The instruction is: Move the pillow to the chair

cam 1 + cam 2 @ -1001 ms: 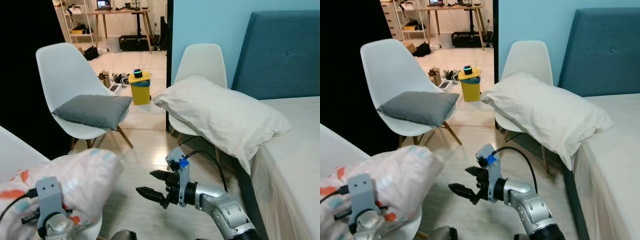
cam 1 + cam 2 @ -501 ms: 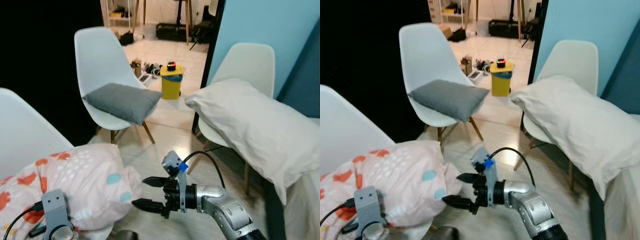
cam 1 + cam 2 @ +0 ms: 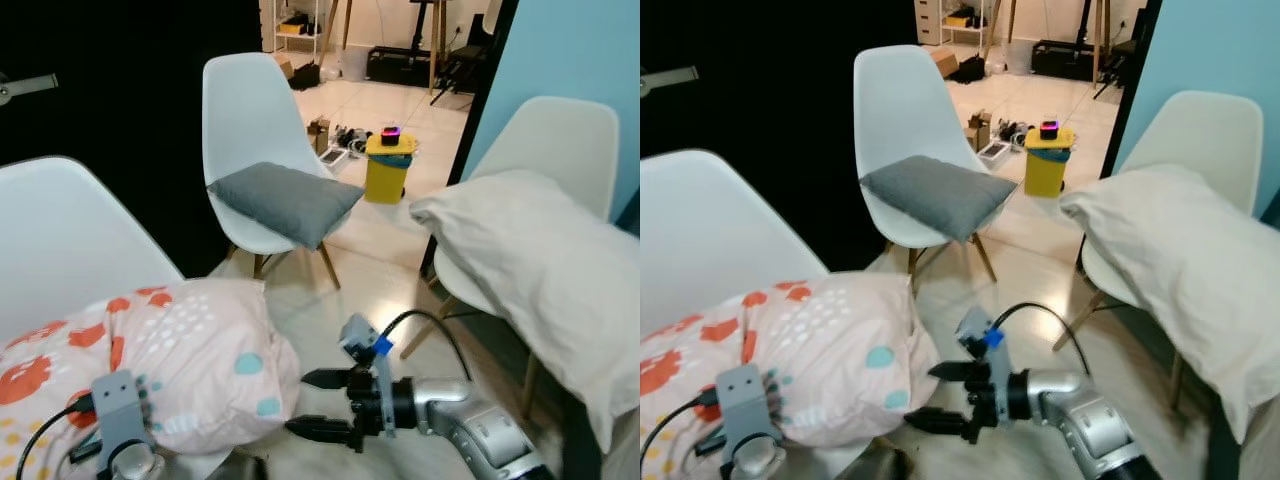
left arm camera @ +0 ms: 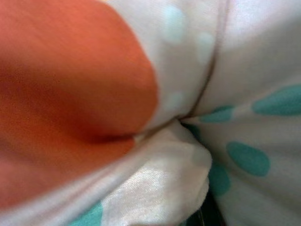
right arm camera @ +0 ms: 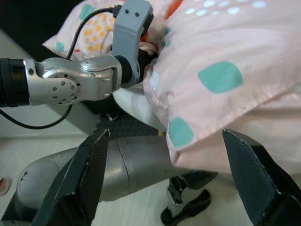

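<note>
Now the spotted pillow point(image 3: 150, 360) lies nearer the white chair point(image 3: 70, 250). Left gripper point(image 3: 120, 440) pinches it; right gripper point(image 3: 325, 405) hangs spread wide. Next: set it down, let go.

Spotted pink pillow point(image 5: 235, 80) between spread black fingers point(image 5: 256, 176), left gripper point(image 5: 153, 52) buried in its edge

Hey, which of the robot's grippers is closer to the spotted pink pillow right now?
Left. The left gripper is buried in the spotted pink pillow, pinching its fabric. The right gripper hangs open just beside the pillow's near corner, not touching.
</note>
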{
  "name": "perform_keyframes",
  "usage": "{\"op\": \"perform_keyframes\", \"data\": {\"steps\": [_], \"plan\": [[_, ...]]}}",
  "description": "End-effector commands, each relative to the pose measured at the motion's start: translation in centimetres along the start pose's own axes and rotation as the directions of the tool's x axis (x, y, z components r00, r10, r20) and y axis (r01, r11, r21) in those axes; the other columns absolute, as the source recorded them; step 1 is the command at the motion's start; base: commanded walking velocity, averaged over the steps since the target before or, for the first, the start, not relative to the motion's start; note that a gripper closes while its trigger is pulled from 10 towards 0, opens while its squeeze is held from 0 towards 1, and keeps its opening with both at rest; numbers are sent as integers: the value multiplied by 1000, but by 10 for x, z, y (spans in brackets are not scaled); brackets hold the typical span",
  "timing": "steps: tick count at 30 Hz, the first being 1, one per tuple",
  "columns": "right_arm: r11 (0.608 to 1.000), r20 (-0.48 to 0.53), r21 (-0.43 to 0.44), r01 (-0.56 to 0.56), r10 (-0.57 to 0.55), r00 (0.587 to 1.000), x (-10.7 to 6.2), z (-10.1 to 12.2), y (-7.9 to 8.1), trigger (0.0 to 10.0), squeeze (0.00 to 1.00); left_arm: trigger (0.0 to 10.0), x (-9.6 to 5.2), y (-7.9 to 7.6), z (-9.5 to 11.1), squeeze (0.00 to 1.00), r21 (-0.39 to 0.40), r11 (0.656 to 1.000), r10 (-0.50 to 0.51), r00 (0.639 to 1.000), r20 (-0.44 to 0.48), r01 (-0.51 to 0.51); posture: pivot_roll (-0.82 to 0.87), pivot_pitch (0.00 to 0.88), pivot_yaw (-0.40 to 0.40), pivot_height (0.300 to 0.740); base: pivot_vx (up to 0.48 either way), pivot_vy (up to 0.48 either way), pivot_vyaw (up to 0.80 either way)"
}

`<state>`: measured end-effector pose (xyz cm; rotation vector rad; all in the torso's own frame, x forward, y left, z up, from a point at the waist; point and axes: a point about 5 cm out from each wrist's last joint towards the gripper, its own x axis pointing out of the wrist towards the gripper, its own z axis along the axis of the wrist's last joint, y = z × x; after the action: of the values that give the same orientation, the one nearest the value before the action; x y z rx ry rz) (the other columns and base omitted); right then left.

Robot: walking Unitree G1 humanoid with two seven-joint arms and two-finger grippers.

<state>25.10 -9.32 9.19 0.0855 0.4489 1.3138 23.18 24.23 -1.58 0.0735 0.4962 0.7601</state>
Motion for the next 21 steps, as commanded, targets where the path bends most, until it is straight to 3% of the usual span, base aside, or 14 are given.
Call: {"op": "perform_keyframes", "data": {"steps": [1,5,12,20,21], "plan": [[1000,-7,-10,-8,8,1000,3,2,1,10000,0,10000,4,6,3,0,-5,1000,21,1000,12,-21,94,58,-24,600,0,0,781],[1000,-19,-7,15,-15,1000,2,0,-1,10000,0,10000,3,-5,15,0,6,1000,-30,997,68,30,95,58,-24,600,0,0,781],[997,-45,-15,78,-78,996,2,-3,-8,10000,0,10000,2,-10,17,0,15,998,-57,996,75,56,93,58,-23,600,0,0,789],[993,-130,-19,118,-119,984,0,-14,-12,10000,0,10000,2,-8,9,0,33,997,-65,997,47,64,91,69,-27,600,0,0,0],[992,-146,-26,121,-124,982,-1,-17,-11,10000,0,10000,1,-8,7,67,36,997,-65,997,42,63,91,72,-29,600,0,0,0]]}}
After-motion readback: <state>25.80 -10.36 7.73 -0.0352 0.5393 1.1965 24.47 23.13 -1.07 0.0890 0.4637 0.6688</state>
